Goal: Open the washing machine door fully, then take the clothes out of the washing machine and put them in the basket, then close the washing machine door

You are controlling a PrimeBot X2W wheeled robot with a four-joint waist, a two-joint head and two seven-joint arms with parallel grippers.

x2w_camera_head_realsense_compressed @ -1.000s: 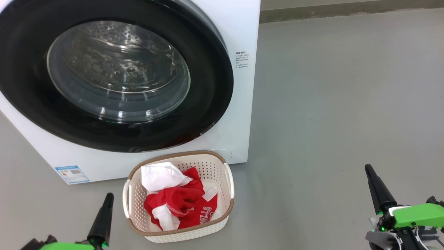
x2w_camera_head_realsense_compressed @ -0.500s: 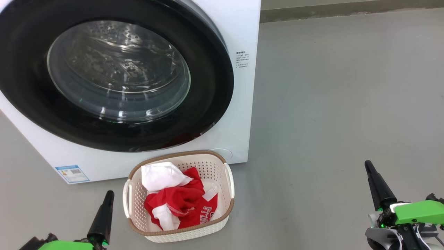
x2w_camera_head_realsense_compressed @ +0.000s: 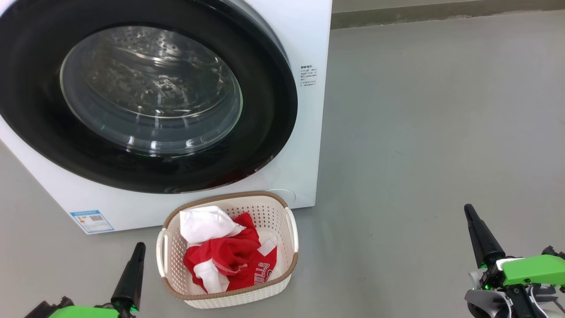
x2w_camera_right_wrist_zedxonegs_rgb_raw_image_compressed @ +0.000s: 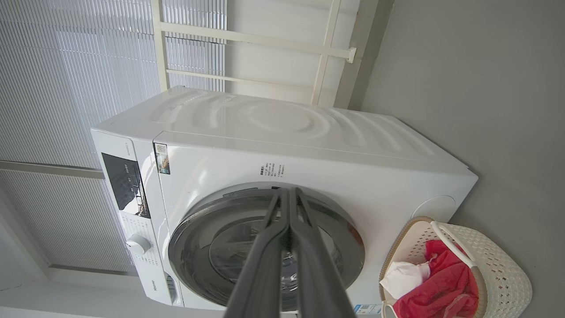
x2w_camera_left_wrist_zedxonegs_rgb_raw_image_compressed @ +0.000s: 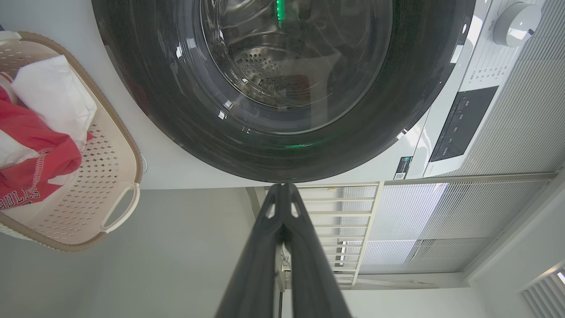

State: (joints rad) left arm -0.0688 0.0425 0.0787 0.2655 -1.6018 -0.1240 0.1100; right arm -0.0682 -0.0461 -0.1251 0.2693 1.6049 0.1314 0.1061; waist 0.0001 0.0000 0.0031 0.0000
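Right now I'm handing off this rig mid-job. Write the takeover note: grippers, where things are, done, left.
Left gripper: shut, empty, raised level with the washing machine door.
Right gripper: shut, empty, above the floor.
Clothes: red and white pieces piled in the basket, which stands on the floor before the washing machine.
Washing machine door: looks shut against the front.
Done: clothes out, door apparently closed.
Left: likely nothing; a dim reddish patch seen through the door may be a reflection, so check the drum.

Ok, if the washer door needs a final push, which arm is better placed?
Probably left: the left gripper sits nearer the washing machine door; the right gripper is off over bare floor.
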